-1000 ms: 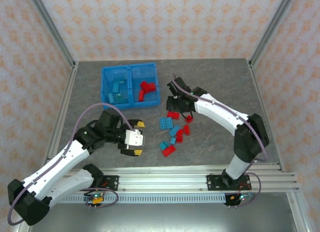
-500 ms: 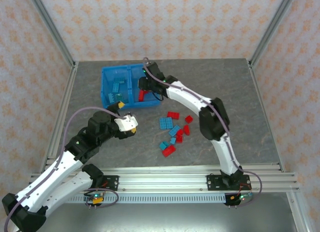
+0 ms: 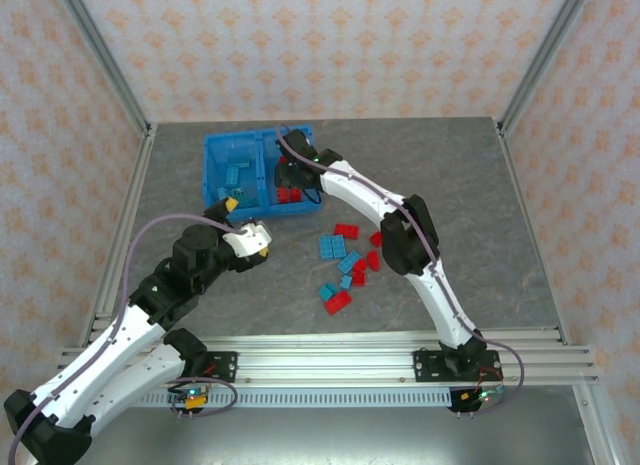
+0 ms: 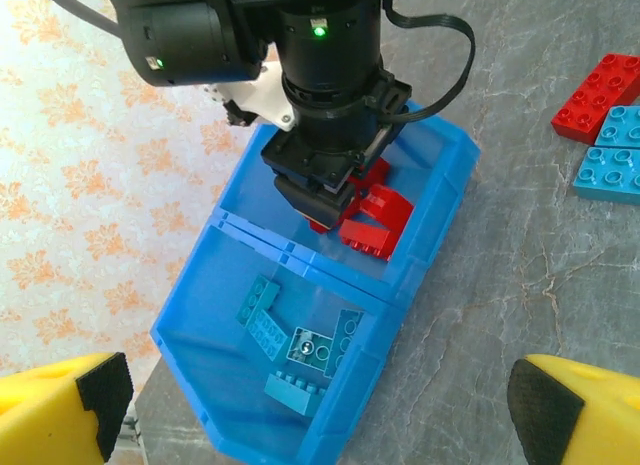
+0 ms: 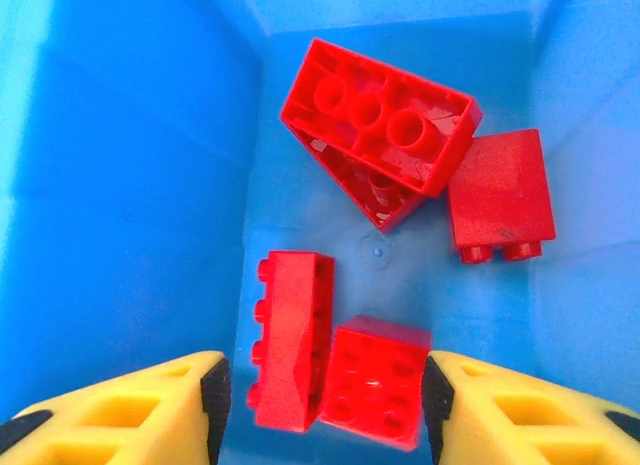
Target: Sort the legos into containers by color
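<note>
The blue bin (image 3: 209, 173) stands at the back left of the table. Its left compartment holds several teal bricks (image 3: 237, 175), its right compartment several red bricks (image 3: 290, 194). My right gripper (image 3: 292, 175) is down inside the right compartment, jaws open. In its wrist view a square red brick (image 5: 375, 395) and a long red brick (image 5: 290, 340) lie on the bin floor (image 5: 120, 185) between the open fingers of that gripper (image 5: 325, 405). My left gripper (image 3: 243, 225) hovers open by the bin's front wall, over the teal bricks (image 4: 300, 345) in its own view, nothing held.
Loose bricks lie mid-table right of the left gripper: red ones (image 3: 347, 230) (image 3: 338, 302) and teal ones (image 3: 331, 247) (image 3: 349, 262). The left wrist view shows a red brick (image 4: 600, 95) and teal bricks (image 4: 610, 150) beyond the bin wall (image 4: 440, 215). Metal frame posts edge the table.
My right arm swung from the loose pile to the bin and lowered into the red compartment. My left arm moved from mid-table back toward the bin's front.
</note>
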